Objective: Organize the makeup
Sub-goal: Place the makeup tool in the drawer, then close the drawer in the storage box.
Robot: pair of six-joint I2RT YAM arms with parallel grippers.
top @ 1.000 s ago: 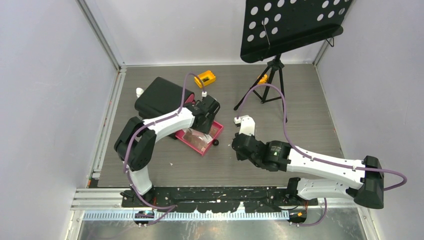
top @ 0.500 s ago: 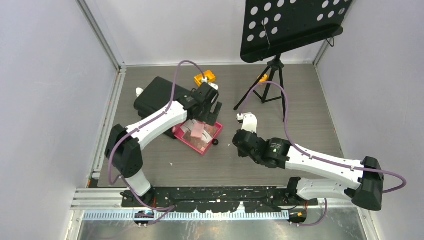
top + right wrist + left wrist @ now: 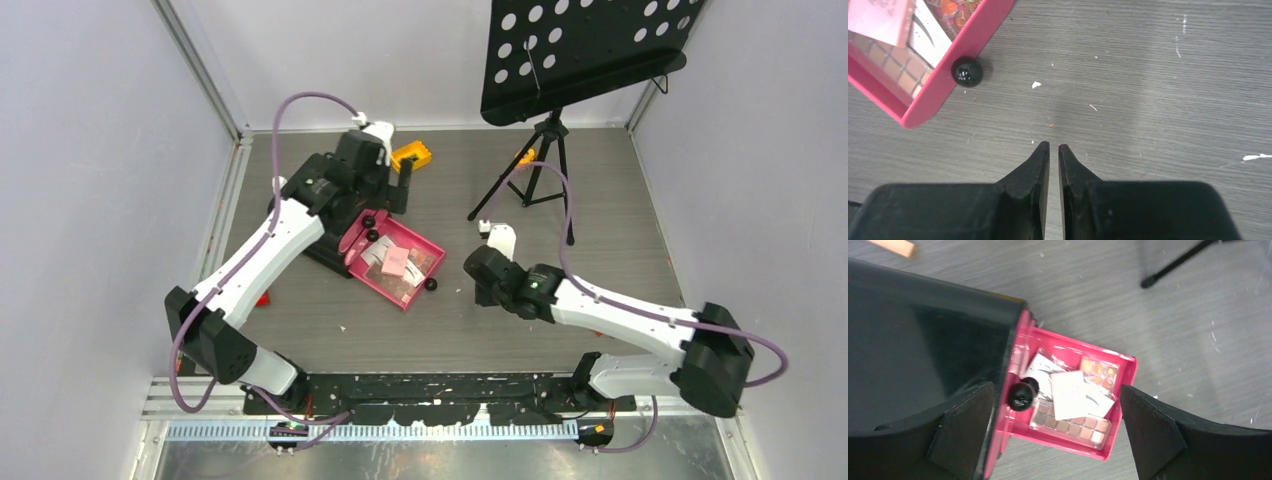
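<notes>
Palettes (image 3: 1070,424) of square pans, glossy pink drawer (image 3: 1129,371)

Bright, even, diffuse light, faint soft shadows, no glare; top view sharp, left wrist view slightly soft, right wrist view crisp on table (image 3: 1148,75), fingers (image 3: 1023,195) near-black, detail lost.

I'm looking at lab test cell: plain white wall panels (image 3: 90,150), aluminium frame posts (image 3: 200,70), grey tabletop (image 3: 600,200), black mounting rail (image 3: 440,385).
</notes>
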